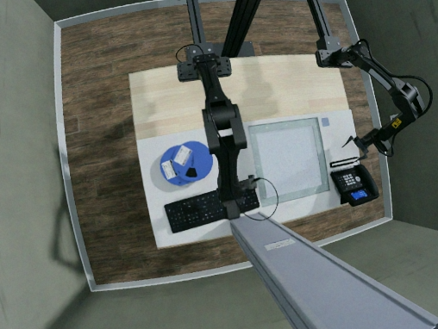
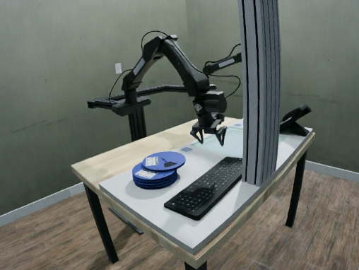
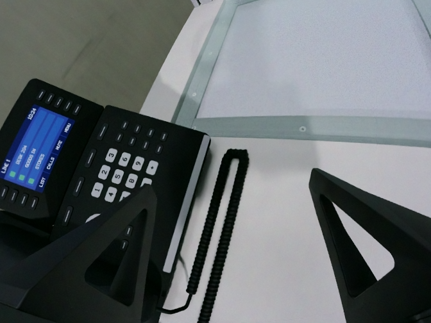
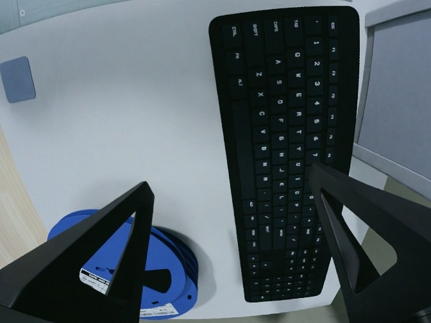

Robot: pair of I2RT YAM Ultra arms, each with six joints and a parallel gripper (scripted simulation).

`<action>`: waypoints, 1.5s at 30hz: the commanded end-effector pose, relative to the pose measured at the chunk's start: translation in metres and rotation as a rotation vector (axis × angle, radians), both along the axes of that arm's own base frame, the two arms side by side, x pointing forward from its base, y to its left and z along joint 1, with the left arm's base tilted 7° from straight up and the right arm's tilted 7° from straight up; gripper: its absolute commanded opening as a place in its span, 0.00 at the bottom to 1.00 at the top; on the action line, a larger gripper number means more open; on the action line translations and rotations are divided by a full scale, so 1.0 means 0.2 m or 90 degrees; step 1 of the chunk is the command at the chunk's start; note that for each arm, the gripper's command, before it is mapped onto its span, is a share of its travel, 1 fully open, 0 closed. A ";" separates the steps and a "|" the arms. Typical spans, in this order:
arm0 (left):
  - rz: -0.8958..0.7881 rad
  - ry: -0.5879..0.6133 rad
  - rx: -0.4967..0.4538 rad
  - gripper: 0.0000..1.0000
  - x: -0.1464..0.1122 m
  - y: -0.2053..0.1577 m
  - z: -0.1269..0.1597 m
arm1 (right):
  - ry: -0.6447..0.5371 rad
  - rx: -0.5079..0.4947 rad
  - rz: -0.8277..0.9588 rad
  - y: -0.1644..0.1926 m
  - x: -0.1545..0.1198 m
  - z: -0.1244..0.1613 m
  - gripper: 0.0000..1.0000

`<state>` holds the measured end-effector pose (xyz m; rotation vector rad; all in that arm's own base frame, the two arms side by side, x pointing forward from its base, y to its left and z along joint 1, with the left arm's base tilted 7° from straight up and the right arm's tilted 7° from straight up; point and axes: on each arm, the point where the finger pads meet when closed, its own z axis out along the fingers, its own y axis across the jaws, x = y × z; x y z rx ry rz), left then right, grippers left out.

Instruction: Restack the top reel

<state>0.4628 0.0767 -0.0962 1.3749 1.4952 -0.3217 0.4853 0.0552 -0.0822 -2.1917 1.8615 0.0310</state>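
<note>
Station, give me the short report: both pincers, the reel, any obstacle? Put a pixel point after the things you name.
Left pincer (image 1: 348, 148) (image 3: 232, 177) and right pincer (image 2: 211, 141) (image 4: 227, 180) open, empty. Top reel (image 1: 194, 159) (image 2: 163, 160) (image 4: 163, 257) overhanging the stack (image 1: 169, 177) (image 2: 155, 182) (image 4: 191, 278), label up. Nothing seen lying on it.
</note>
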 end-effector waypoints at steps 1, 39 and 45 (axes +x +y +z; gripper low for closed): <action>0.002 -0.016 0.005 1.00 0.03 0.02 0.05 | -0.011 0.002 0.002 0.01 0.02 0.03 1.00; -0.035 -0.011 -0.016 1.00 0.23 -0.44 0.30 | -0.099 -0.036 -0.456 -0.08 -0.14 0.11 0.00; -0.057 0.016 -0.047 1.00 0.22 -0.75 0.36 | -0.099 -0.060 -0.638 -0.10 -0.34 0.09 0.00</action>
